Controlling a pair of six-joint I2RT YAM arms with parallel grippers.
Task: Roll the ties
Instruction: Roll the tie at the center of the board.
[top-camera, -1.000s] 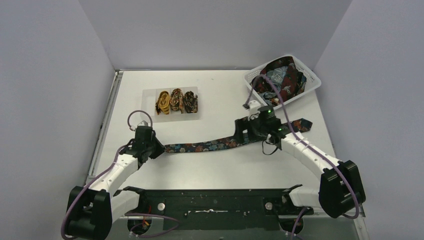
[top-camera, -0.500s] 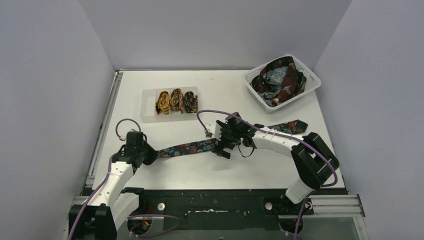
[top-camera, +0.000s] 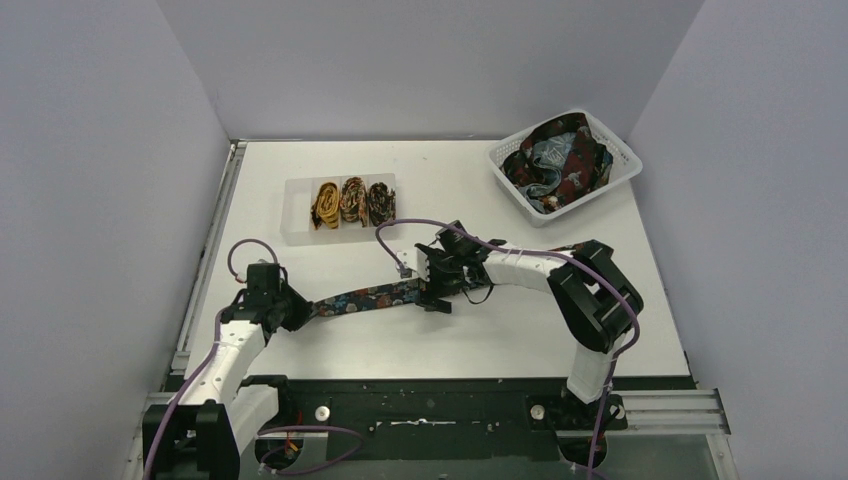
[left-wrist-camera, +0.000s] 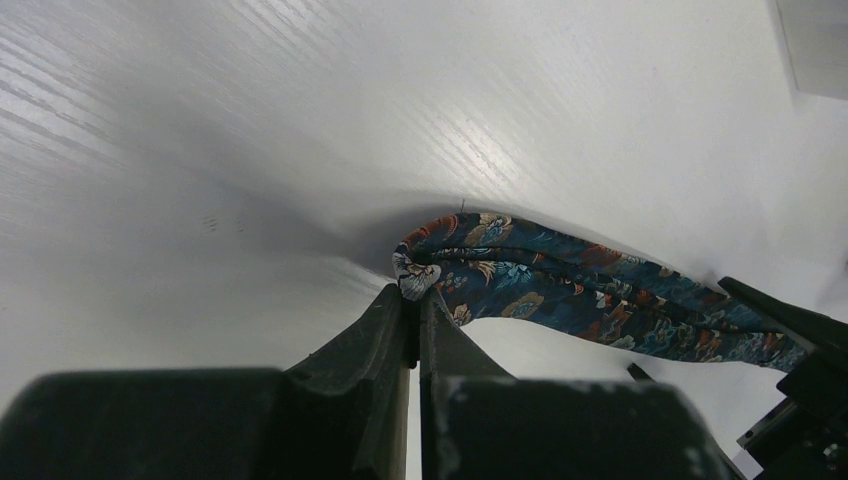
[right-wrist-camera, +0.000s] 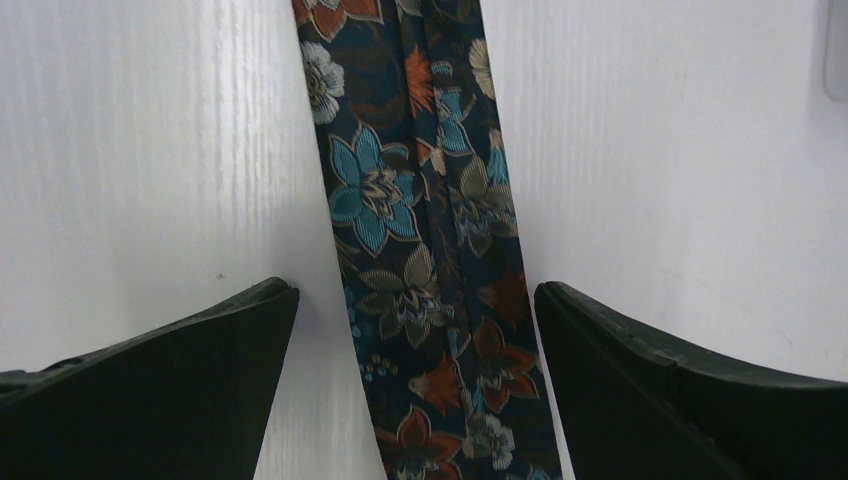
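Observation:
A dark navy tie with blue and orange flowers lies flat across the middle of the table. My left gripper is shut on its narrow end, which folds over at the fingertips in the left wrist view; the tie runs off to the right there. My right gripper is open over the tie's other part, one finger on each side of the strip, in the right wrist view. Three rolled ties sit in a clear tray.
A white lattice basket at the back right holds a heap of loose ties. Purple cables loop over both arms. Grey walls stand left, back and right. A metal rail runs along the table's left edge.

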